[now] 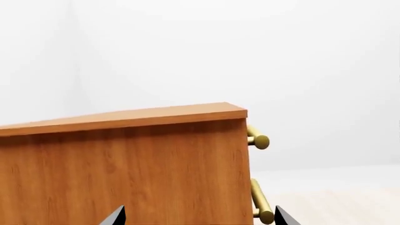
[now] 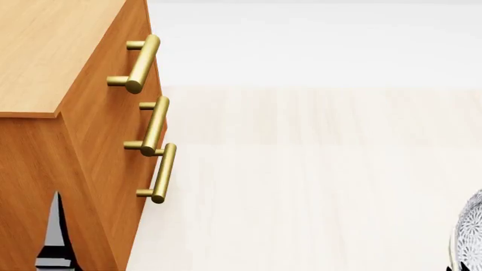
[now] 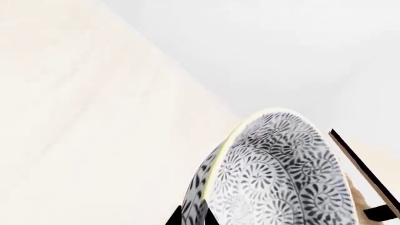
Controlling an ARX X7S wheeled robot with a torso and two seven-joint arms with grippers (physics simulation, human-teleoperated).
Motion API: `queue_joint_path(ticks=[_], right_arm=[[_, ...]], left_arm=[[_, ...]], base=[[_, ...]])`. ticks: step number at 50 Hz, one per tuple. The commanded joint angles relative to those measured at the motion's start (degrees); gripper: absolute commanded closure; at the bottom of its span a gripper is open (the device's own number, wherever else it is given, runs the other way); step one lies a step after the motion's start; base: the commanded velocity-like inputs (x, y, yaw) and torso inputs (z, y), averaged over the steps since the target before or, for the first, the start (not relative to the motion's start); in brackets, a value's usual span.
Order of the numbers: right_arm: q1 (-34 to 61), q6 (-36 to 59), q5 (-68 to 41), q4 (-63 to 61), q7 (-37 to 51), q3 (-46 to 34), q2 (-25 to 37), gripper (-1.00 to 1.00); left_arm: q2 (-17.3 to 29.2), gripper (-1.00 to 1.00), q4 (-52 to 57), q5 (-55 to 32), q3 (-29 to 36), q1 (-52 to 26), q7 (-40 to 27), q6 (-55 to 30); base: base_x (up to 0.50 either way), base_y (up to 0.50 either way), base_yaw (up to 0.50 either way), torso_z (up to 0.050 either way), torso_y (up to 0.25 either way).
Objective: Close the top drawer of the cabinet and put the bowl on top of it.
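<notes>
Left wrist view. Cabinet (image 1: 125, 173): orange-brown side panel under a flat lighter top, filling the lower frame. Two brass handles project past its front edge; the upper one (image 1: 257, 139) belongs to the top drawer. No drawer front stands out beyond that edge, so the drawer appears shut. Left gripper (image 1: 198, 218): only two dark tips at the frame's bottom, set wide apart with nothing between them, close to the cabinet's side.

Head view. Cabinet at the left, its top bare where visible. Top drawer (image 2: 132, 42): front level with the two below; three handles in a column. One left finger (image 2: 54, 237) shows near the cabinet's side at lower left. Bowl (image 2: 468, 237): a patterned sliver at the far right edge, well apart from the cabinet. Pale floor between them.

Right wrist view. Bowl fills the lower right, tilted, its floral inside facing the camera. Right gripper (image 3: 196, 216): dark fingers at the near rim, apparently clamped on the bowl, though the contact is cropped.

Step in hand, by judgement: drawer closed; bowl held by the right arm. Next move calls for carrying the bowl left across the gap, above the cabinet's top, levelling it, lowering and releasing.
</notes>
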State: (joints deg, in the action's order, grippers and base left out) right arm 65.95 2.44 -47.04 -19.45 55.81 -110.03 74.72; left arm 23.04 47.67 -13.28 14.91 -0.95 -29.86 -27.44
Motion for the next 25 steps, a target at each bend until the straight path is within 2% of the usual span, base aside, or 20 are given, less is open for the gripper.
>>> queue_joint_path(ticks=[1,13,20,25], right_arm=[[9.1,0.9,0.2,-10.1,-0.8,6.2,5.7,1.00],[19.9,8.4,-7.5,-13.1,-3.2,14.2,1.8,1.00],[27.4,20.3,-16.9,-9.2,-1.9,17.8,-6.6,1.00],[31.6,24.5,-20.7,-6.8,-1.7,19.9,-10.6,1.00]], left_arm=[[0.3,-1.00,-0.2,-1.9,-0.8,0.3,0.9,0.7],[0.6,-1.00,-0.5,-3.2,-1.6,0.6,1.3,1.4],[0.6,-1.00,-1.3,-4.1,-1.8,0.7,1.7,1.8],[0.6,-1.00,-1.6,-5.5,-2.3,0.4,2.1,1.5]], base=[[0.00,0.00,0.00,0.000,0.000],[0.00,0.00,0.00,0.032,0.118],[0.00,0.00,0.00,0.034,0.133],[0.00,0.00,0.00,0.034,0.133]])
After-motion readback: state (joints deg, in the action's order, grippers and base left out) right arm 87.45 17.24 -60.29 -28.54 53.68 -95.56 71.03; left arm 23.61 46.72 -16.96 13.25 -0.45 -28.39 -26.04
